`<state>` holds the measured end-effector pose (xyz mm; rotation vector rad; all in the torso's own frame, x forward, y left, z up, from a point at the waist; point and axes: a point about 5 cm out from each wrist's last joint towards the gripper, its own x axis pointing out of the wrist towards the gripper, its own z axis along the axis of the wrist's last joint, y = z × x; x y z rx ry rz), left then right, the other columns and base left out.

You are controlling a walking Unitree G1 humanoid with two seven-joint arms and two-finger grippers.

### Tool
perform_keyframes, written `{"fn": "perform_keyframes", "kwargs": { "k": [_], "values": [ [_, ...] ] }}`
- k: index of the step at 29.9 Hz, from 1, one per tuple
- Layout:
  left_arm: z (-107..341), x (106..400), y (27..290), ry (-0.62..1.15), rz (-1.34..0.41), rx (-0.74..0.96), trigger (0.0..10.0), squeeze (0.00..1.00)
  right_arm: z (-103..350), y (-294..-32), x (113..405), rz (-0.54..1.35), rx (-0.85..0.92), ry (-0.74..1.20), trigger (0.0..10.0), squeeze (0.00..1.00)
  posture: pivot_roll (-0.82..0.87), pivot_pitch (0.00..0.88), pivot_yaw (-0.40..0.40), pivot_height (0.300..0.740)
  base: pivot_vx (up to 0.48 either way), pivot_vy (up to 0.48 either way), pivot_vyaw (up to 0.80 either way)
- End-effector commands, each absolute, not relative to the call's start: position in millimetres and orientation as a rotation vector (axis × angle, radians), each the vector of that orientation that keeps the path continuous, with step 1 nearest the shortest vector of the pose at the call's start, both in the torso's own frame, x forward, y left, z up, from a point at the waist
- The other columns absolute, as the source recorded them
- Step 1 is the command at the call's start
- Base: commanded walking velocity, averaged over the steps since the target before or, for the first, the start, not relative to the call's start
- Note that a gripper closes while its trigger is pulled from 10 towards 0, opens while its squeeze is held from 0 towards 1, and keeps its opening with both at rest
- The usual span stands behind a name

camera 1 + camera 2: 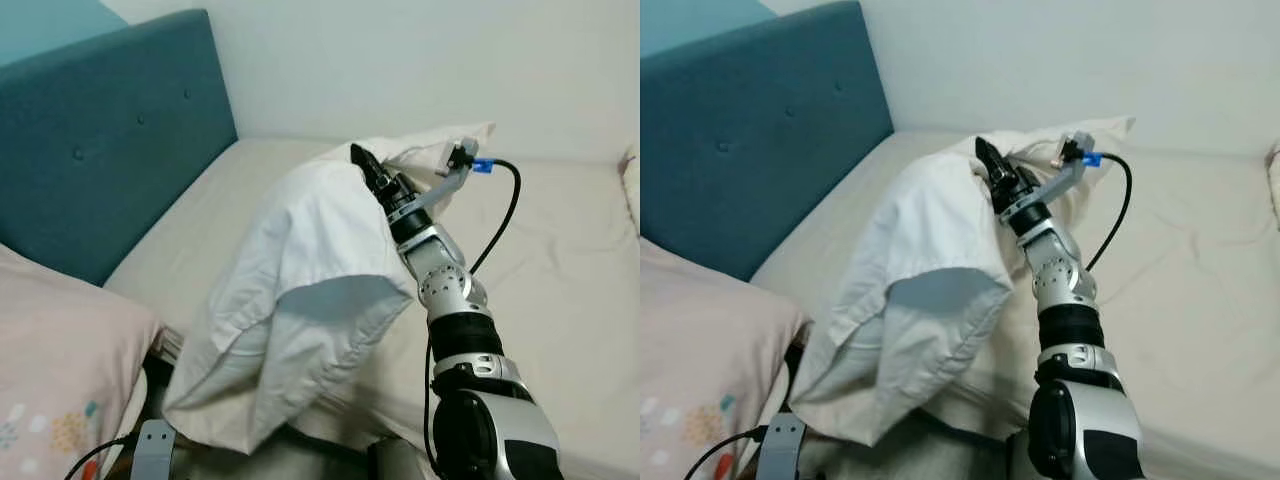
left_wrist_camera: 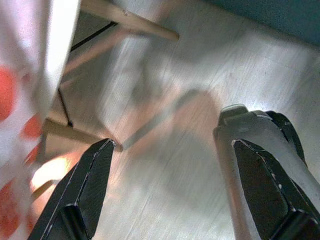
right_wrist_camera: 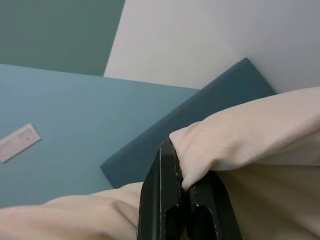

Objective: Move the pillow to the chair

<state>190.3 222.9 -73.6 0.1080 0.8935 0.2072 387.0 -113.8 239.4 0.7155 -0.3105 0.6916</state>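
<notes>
A white pillow (image 1: 290,300) hangs lifted above the bed, drooping down toward the bed's near edge. My right gripper (image 1: 362,160) is shut on a fold of the pillow's top edge; in the right wrist view its black fingers (image 3: 172,210) pinch the cream fabric (image 3: 235,135). The right arm (image 1: 450,300) reaches up from the lower right. My left gripper (image 2: 170,165) hangs low and open over a pale wooden floor, with nothing between its fingers. Wooden chair legs (image 2: 130,20) show near it in the left wrist view.
A teal padded headboard (image 1: 110,130) stands at the left, with a cream mattress (image 1: 560,260) and a white wall behind. A pink patterned pillow (image 1: 60,380) lies at the lower left. A black cable (image 1: 500,220) loops off the right wrist.
</notes>
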Motion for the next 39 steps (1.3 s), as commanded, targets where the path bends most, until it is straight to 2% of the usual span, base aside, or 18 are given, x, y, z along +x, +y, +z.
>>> {"fn": "perform_keyframes", "kwargs": {
  "k": [1, 11, 24, 33, 38, 39],
  "values": [
    [-78, 181, 226, 0.925, 0.212, 0.122, 10.0, 0.0, 263, -107, 385, 0.741, 0.7, -0.391, 0.0, 0.0, -0.1, 0.0, 0.067, 0.635, 0.0, 0.0, 0.0],
    [-81, 176, 223, 0.946, 0.186, 0.137, 10.0, 0.0, 265, -109, 383, 0.734, 0.7, -0.393, 0.0, 0.0, -0.11, 0.0, 0.067, 0.678, 0.0, 0.0, 0.0],
    [-87, 162, 222, 0.99, 0.161, 0.148, 10.0, 0.0, 259, -96, 381, 0.754, 0.697, -0.353, 0.0, 0.0, -0.1, 0.0, 0.066, 0.74, 0.0, 0.0, 0.0],
    [-90, 158, 219, 1.006, 0.151, 0.152, 10.0, 0.0, 253, -90, 380, 0.76, 0.687, -0.329, 0.0, 0.0, -0.1, 0.0, 0.069, 0.74, 0.0, 0.0, 0.0],
    [-91, 156, 219, 1.011, 0.15, 0.152, 10.0, 0.0, 249, -84, 379, 0.77, 0.623, -0.315, 0.0, 0.0, -0.1, 0.0, 0.07, 0.74, 0.0, 0.0, 0.0],
    [-91, 155, 219, 1.013, 0.152, 0.147, 10.0, 0.0, 245, -79, 378, 0.767, 0.562, -0.296, 10.0, 0.0, -0.1, 0.0, 0.071, 0.74, 0.0, 0.0, 0.0]
  ]
}}
